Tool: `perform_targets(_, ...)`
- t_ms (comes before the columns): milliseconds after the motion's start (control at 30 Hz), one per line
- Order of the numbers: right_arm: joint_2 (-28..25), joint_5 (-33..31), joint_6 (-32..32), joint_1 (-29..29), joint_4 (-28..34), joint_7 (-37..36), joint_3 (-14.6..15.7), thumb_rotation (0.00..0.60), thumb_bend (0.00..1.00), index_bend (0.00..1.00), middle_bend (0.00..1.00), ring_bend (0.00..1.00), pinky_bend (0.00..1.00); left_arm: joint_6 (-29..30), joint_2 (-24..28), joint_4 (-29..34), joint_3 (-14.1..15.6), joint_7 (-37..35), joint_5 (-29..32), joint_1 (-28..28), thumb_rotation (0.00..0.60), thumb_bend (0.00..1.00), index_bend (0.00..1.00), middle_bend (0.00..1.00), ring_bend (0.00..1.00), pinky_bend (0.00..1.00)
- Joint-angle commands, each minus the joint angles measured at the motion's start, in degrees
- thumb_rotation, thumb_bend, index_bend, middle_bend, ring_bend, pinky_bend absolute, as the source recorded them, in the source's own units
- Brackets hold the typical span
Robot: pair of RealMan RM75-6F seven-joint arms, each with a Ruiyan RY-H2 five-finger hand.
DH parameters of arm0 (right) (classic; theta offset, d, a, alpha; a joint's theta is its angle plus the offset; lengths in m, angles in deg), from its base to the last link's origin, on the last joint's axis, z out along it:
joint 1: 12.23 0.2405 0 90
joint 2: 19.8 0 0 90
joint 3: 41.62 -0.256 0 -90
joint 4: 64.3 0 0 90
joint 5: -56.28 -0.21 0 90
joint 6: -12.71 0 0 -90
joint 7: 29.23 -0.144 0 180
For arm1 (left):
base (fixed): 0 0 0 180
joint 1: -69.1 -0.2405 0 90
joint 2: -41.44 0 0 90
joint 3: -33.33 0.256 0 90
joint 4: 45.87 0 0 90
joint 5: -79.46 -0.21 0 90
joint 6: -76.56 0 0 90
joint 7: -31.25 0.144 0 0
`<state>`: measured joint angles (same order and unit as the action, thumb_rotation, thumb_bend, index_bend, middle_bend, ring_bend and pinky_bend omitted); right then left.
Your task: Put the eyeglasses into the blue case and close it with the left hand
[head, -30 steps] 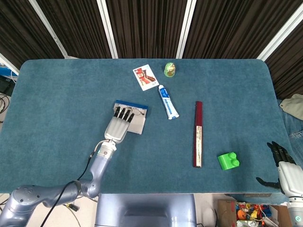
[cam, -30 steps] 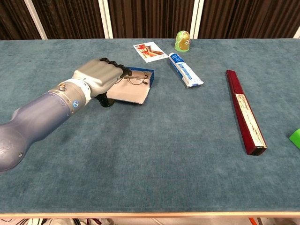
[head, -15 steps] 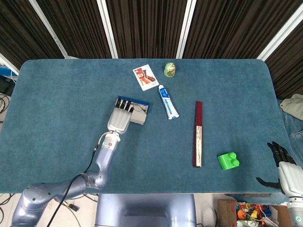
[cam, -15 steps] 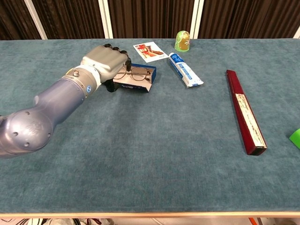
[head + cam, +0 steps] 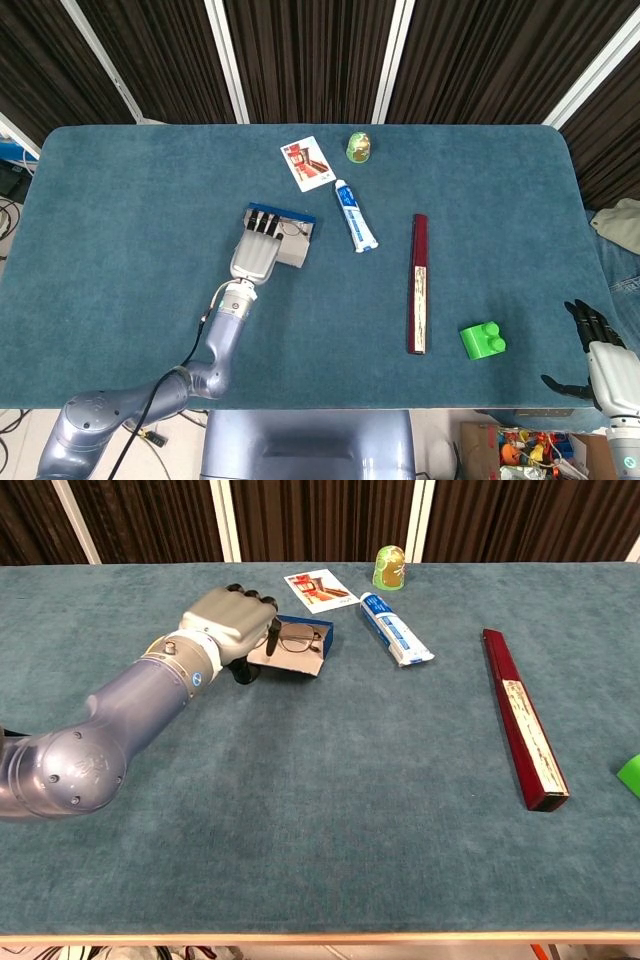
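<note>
Nothing on the table (image 5: 120, 200) carries writing I can make out: the white and blue tube (image 5: 354, 215) has print along it and the card (image 5: 307, 163) shows a red picture, but both are too small to read. Counting, there is one blue case (image 5: 303, 650), one pair of eyeglasses (image 5: 296, 637), one tube, one card, one small green figure (image 5: 359, 147) near the far edge, one long dark red box (image 5: 419, 283) toward the right side, and one green block (image 5: 482, 340) near the front right corner. The left hand (image 5: 228, 623) sits over the left end of the case, left of the table's middle, fingers curled down with dark fingertips (image 5: 270, 638) at the case's near flap; whether they actually grip it I can't tell. The eyeglasses lie inside the open case, just beside those fingertips. The right hand (image 5: 597, 350) hangs off the front right corner, holding nothing, fingers apart.
</note>
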<state>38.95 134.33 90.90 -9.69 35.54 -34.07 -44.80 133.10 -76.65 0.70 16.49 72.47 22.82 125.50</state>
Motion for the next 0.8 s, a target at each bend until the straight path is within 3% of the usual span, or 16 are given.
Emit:
perform_targets(33, 0.0, 0.0, -0.1, 0.0, 0.1, 0.0, 0.0, 0.600, 0.11, 0.00, 0.00, 0.00, 0.17, 0.6, 0.3, 0.3, 0.2, -0.3, -0.6, -0.4, 0.600, 0.39, 0.48, 0.11, 0.05, 0.06)
perform_targets(633, -0.2, -0.5, -0.5, 0.1, 0.4, 0.2, 0.0, 0.600, 0.11, 0.00, 0.00, 0.00, 0.17, 0.9, 1.4, 1.7, -0.1, 0.3, -1.0, -1.6, 0.600, 0.39, 0.52, 0.11, 0.05, 0.06)
perform_targets(800, -0.2, -0.6, -0.6, 0.2, 0.4, 0.2, 0.0, 0.600, 0.11, 0.00, 0.00, 0.00, 0.17, 1.0, 1.4, 1.5, -0.1, 0.1, -1.3, -1.8, 0.600, 0.43, 0.57, 0.14, 0.05, 0.06)
